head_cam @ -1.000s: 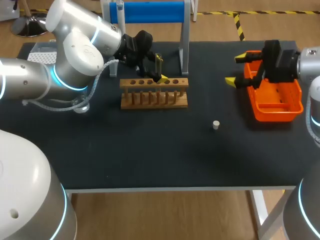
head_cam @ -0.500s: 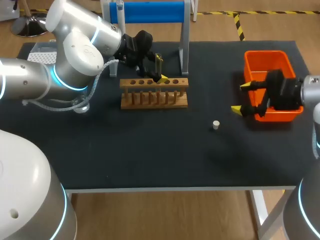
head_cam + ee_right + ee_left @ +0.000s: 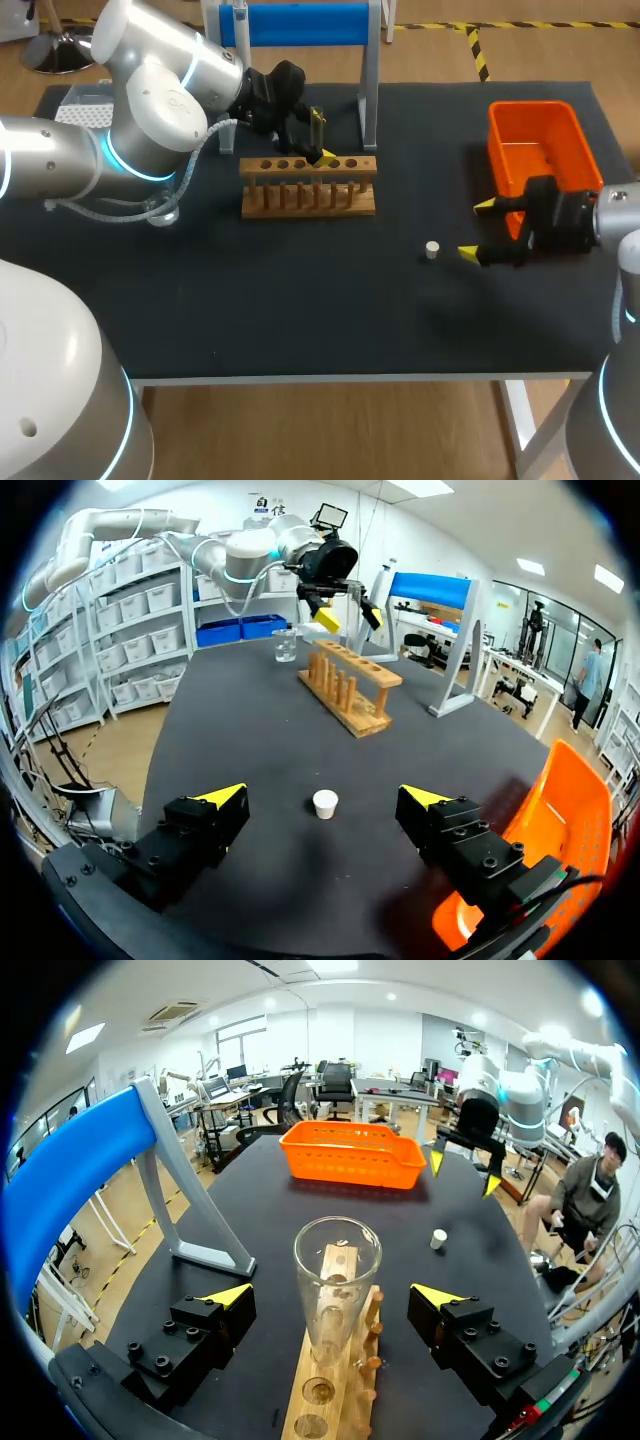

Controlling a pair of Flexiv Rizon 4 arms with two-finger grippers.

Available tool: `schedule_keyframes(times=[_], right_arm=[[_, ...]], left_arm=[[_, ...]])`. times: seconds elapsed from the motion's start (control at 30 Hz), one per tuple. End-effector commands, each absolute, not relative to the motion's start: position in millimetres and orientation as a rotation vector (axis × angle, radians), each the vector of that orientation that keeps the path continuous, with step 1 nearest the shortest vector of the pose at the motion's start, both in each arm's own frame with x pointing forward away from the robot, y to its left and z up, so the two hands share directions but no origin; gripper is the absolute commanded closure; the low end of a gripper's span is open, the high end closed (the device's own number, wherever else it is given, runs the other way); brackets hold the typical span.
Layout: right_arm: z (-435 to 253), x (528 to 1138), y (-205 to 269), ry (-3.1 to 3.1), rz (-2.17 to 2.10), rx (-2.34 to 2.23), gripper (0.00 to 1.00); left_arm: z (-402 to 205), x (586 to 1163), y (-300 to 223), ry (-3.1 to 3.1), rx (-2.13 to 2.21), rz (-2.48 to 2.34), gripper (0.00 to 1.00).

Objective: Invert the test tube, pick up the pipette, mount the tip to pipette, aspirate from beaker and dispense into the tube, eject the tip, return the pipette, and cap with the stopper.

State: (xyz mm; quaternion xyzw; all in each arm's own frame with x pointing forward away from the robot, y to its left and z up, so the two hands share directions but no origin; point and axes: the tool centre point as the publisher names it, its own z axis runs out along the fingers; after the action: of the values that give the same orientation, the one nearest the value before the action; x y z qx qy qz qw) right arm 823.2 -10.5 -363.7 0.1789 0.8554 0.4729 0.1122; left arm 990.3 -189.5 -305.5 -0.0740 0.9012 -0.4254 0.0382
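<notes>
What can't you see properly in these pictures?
- Test tube: in the head view the left gripper covers it. In the left wrist view its bottom is sunk in the rack.
- Beaker: the left arm hides most of it in the head view. It is too small in the right wrist view to show any liquid.
- Pipette stand: cut off by the head view's top edge.

the right claw (image 3: 476,229) has swung off the basket (image 3: 535,150) toward the stopper (image 3: 432,249).
</notes>
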Motion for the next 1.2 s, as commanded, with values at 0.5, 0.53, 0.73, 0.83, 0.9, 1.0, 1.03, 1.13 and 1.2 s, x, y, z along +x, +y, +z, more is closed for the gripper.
schedule_keyframes(times=[0.5, 0.53, 0.73, 0.83, 0.9, 1.0, 1.03, 1.13, 1.2], right_arm=[[-399, 812, 8, 2.485, 1.360, 0.588, 0.00], [-400, 812, 8, 2.484, 1.358, 0.591, 0.00], [-404, 812, 10, 2.491, 1.348, 0.592, 0.00], [-405, 813, 10, 2.493, 1.344, 0.590, 0.00], [-406, 814, 11, 2.493, 1.341, 0.589, 0.00], [-407, 816, 13, 2.491, 1.339, 0.595, 0.00], [-408, 817, 13, 2.489, 1.339, 0.597, 0.00], [-409, 819, 15, 2.488, 1.341, 0.604, 0.00], [-411, 820, 17, 2.488, 1.340, 0.608, 0.00]], left_arm=[[-305, 991, -189, 2.770, -0.227, -1.303, 0.00], [-305, 991, -189, 2.770, -0.227, -1.303, 0.00], [-305, 991, -189, 2.770, -0.227, -1.303, 0.00], [-305, 991, -189, 2.770, -0.227, -1.303, 0.00], [-305, 991, -189, 2.770, -0.227, -1.303, 0.00], [-305, 991, -189, 2.770, -0.227, -1.303, 0.00], [-305, 991, -189, 2.770, -0.227, -1.303, 0.00], [-305, 991, -189, 2.770, -0.227, -1.303, 0.00], [-305, 991, -189, 2.770, -0.227, -1.303, 0.00]])
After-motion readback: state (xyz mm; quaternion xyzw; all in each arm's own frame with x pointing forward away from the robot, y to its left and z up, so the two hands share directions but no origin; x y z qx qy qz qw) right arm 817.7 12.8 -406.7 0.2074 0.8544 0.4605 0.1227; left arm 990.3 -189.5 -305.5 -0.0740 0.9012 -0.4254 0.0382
